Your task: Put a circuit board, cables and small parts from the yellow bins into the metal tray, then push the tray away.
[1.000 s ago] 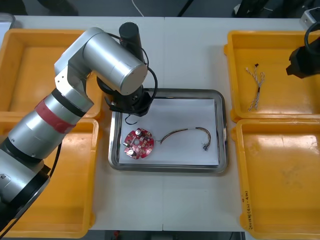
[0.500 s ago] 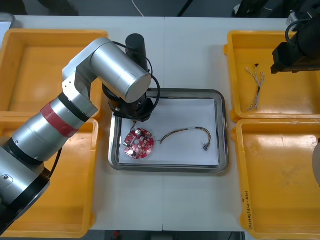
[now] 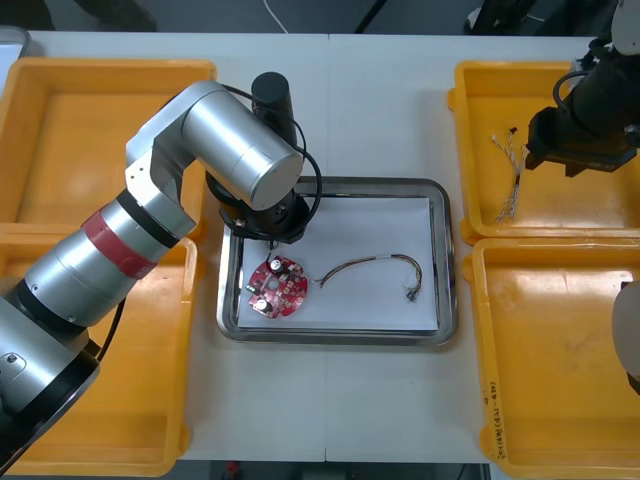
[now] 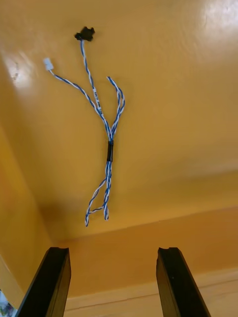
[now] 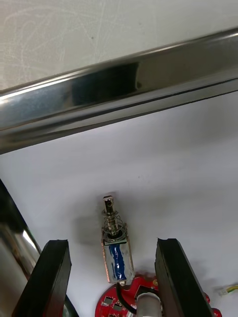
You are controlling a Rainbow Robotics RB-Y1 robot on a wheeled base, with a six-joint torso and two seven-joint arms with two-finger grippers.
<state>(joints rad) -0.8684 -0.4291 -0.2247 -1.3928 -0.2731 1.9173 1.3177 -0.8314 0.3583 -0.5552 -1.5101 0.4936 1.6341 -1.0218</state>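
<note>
While the tray holds a circuit board, one bin holds cable.

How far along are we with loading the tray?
Done: the round red circuit board, the red and yellow cable and a small metal part lie in the white-lined metal tray. In hand: the open left gripper hovers over that part; the open right gripper hangs above the twisted blue and white cable in a yellow bin. Left: that cable, then pushing the tray away.

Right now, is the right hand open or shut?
Open: the right hand has fingers apart, nothing between them, near the blue and white cable.
</note>
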